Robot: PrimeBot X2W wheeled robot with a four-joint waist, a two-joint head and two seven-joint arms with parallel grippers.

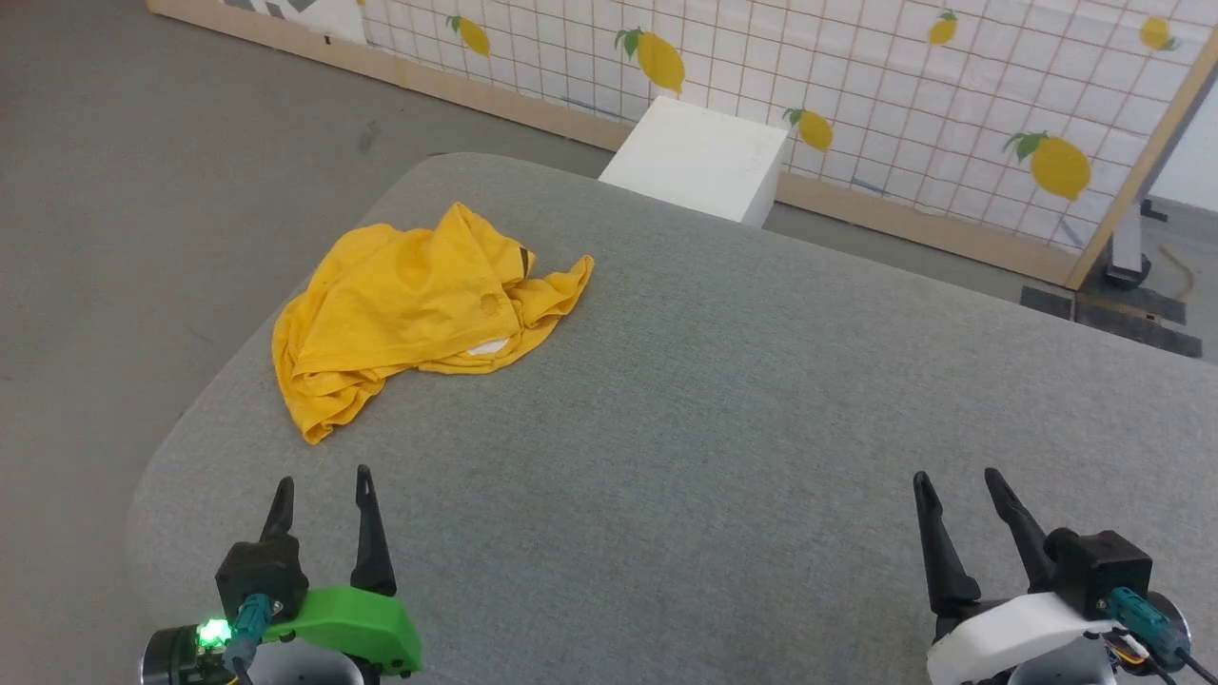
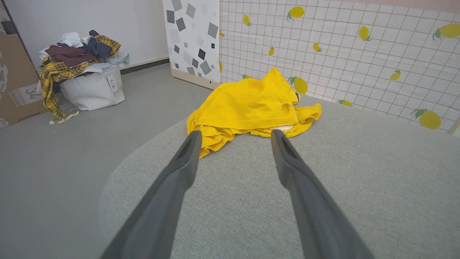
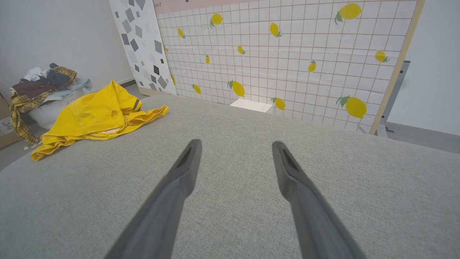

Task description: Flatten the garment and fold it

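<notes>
I see grey floor (image 1: 143,143) and a lemon-print panel (image 1: 856,86) behind a white box (image 1: 699,157). A heaped laundry bag (image 2: 91,90) stands by the wall (image 2: 107,21).

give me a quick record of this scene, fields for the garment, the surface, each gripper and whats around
garment: mustard-yellow T-shirt, crumpled in a heap, not yet flattened or folded
surface: grey padded table; the garment lies towards its far left edge
left gripper: open, empty, short of the garment
right gripper: open, empty, well apart from the garment
surroundings: white box behind the table; lemon-print panel; basket of clothes on the floor
</notes>
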